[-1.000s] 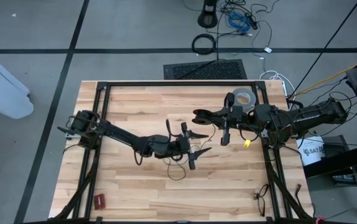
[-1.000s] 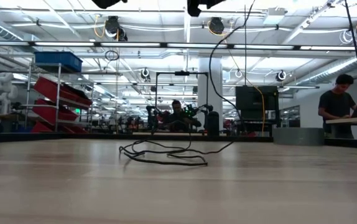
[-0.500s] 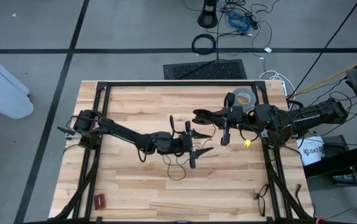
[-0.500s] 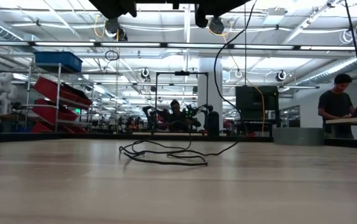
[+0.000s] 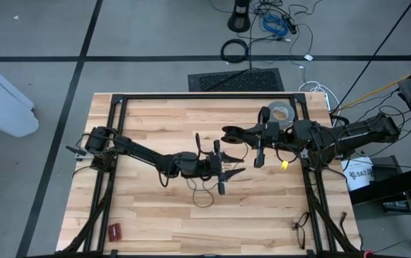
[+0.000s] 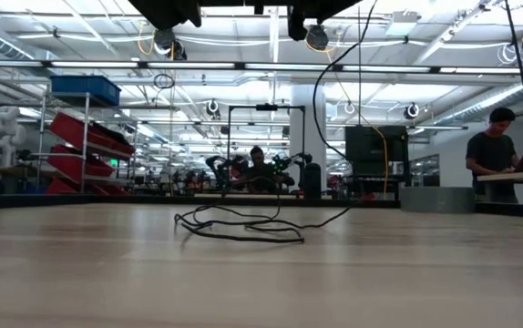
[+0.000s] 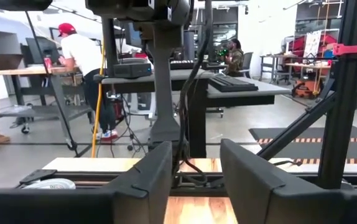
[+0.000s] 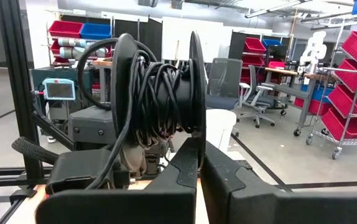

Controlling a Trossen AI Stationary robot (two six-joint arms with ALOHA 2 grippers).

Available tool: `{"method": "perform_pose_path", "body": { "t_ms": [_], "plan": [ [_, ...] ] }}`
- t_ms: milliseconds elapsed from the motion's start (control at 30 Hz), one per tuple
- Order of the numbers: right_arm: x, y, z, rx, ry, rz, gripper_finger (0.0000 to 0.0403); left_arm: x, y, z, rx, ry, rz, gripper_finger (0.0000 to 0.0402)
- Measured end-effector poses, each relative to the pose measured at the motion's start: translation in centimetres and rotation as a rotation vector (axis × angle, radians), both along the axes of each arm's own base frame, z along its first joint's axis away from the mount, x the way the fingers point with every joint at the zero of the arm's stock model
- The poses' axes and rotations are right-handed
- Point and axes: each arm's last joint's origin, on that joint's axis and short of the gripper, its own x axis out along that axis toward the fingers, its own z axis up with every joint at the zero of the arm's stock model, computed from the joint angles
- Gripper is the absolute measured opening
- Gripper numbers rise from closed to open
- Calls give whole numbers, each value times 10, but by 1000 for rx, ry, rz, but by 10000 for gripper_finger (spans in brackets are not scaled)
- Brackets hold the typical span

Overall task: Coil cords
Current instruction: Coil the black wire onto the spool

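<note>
The cord (image 6: 243,228), a thin black wire, lies partly in a loose tangle on the wooden counter (image 5: 155,122), just below and beside the left hand (image 5: 220,170). From the tangle one strand climbs to the right hand (image 5: 258,148), hanging slack in a loose curve. The right hand (image 8: 197,177) is pinched shut on the rim of a black spool (image 8: 157,87) wound with cord, probably so the spool stays steady. The left hand (image 7: 194,180) stands half open with the strand running between its fingers (image 7: 157,171), not visibly clamped, seemingly placed to guide or take the wire.
</note>
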Motion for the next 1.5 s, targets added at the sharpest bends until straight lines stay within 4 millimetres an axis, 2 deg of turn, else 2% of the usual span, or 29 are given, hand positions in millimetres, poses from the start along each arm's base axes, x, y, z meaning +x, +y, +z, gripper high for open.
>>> {"method": "perform_pose_path", "body": {
  "t_ms": [133, 267, 333, 467, 633, 867, 1167, 1500],
  "plan": [
    [0, 0, 0, 0, 0, 0, 0, 0, 1, 0, -2, 2, 31, 96],
    [0, 0, 0, 0, 0, 0, 0, 0, 5, -2, -15, 20, 138, 27],
    [0, 0, 0, 1, 0, 0, 0, 0, 7, -2, -19, 23, 159, 10],
    [0, 0, -1, 2, 8, 0, 0, 0, 7, -3, -16, 32, 162, 7],
    [0, 0, -2, 14, 22, 3, 0, -7, 1, 3, 10, 125, 148, 3],
    [0, 2, -2, 34, 20, 59, 0, -36, -7, 27, 16, 314, 146, 2],
    [0, 3, -3, 62, 19, 118, 0, -72, 14, 42, -51, 548, 248, 1],
    [1, 2, -9, 62, 81, 126, 0, -102, 26, 64, -30, 603, 294, 1]
  ]
}}
